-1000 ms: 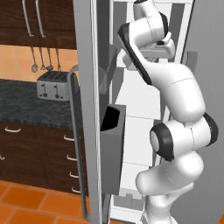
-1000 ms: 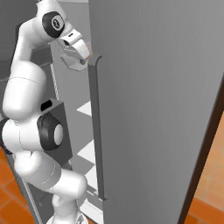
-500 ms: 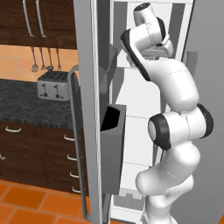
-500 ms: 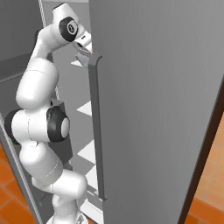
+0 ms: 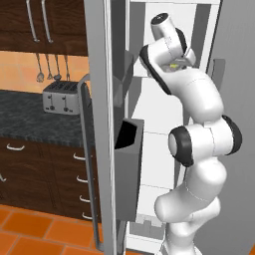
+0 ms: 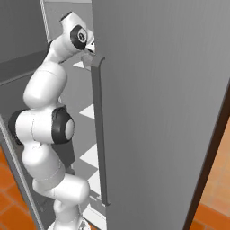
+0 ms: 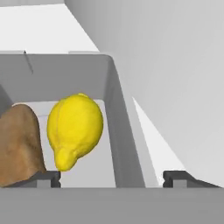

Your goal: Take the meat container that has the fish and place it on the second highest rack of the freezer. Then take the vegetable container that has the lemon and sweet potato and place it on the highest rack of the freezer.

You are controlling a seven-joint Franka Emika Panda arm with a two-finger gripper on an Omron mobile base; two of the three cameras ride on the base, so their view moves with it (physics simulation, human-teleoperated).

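Gripper: the gripper point(image 7: 111, 177) has its jaws spread wide, one tip either side of the vegetable container's right wall, gripping nothing.
Vegetable container: the grey vegetable container point(image 7: 120, 127) sits on a white rack point(image 7: 43, 30) inside the freezer point(image 5: 164, 129); which rack cannot be told.
Lemon: the lemon point(image 7: 74, 129) lies in the container, near its right wall.
Sweet potato: the sweet potato point(image 7: 17, 146) lies just left of the lemon.
Arm: reaches high into the freezer, beside its open door point(image 5: 102, 124).

No readable text, labels, brands, numbers or signs on anything in view.
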